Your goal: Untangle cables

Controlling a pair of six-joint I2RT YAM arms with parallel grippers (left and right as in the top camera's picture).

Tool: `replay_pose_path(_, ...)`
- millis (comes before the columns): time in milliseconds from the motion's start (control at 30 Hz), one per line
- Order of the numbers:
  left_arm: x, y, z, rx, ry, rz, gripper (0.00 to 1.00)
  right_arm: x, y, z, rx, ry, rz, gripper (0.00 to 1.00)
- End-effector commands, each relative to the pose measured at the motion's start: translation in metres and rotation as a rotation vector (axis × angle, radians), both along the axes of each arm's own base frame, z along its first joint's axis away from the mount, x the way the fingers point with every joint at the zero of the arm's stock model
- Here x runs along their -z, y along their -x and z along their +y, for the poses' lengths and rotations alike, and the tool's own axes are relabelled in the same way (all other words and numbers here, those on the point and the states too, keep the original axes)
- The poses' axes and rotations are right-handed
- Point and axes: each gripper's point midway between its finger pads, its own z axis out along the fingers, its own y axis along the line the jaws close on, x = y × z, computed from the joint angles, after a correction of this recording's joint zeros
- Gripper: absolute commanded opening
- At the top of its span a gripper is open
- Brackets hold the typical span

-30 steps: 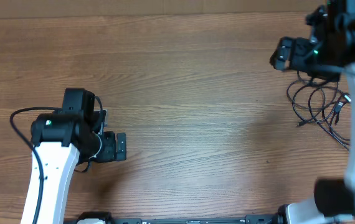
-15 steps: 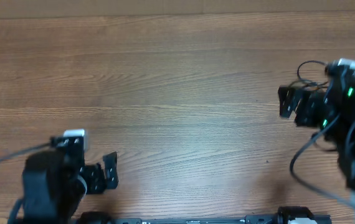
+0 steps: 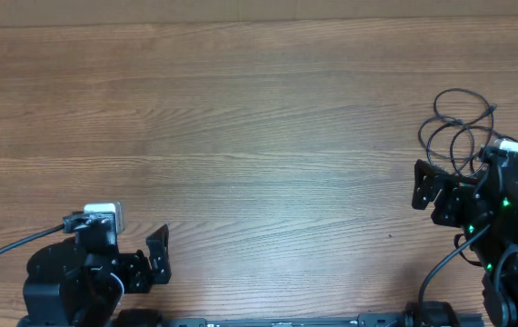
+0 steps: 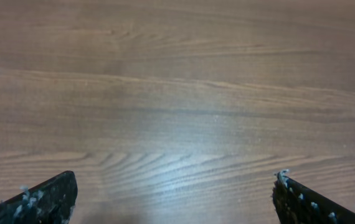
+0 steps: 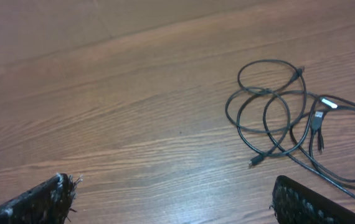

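The cables [image 3: 447, 123] are thin black cords lying in overlapping loops on the wooden table at the far right. They also show in the right wrist view [image 5: 268, 92], with small plug ends on the wood. My right gripper [image 3: 427, 191] is open and empty, just in front of the coils and to their left, apart from them; its fingertips frame bare wood in the right wrist view [image 5: 174, 199]. My left gripper [image 3: 154, 259] is open and empty near the front left edge, far from the cables; in the left wrist view [image 4: 174, 199] it is over bare wood.
The wooden table [image 3: 259, 136] runs across the whole view. A thicker black arm cable [image 3: 4, 250] trails off the left arm at the front left. Another arm cable [image 3: 441, 268] hangs by the right arm's base.
Both arms have drawn back toward the front edge. The right arm has moved off the cables' far loops, which now lie uncovered. Both grippers stay open.
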Motion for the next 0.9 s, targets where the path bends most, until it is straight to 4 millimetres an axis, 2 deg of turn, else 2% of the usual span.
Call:
replay_pose_path(0,0.007,0.004,-0.001,0.000,0.012,0.030,1.00,0.005,0.002,-0.002,0.010,0.009,0.014,1.00)
replay_pose_path(433,0.010,0.006,-0.001,-0.001,0.011,0.044,1.00,0.007,0.003,-0.002,0.010,0.010,0.023,1.00)
replay_pose_path(600,0.010,0.006,-0.001,0.000,0.011,0.044,1.00,0.015,0.009,-0.002,0.010,0.010,0.062,1.00)
replay_pose_path(700,0.010,0.006,-0.001,-0.001,0.011,0.044,1.00,0.011,0.008,-0.002,0.009,0.009,0.040,1.00)
replay_pose_path(867,0.010,0.006,-0.001,-0.001,0.011,0.044,1.00,-0.008,0.004,0.001,-0.004,0.003,-0.090,1.00)
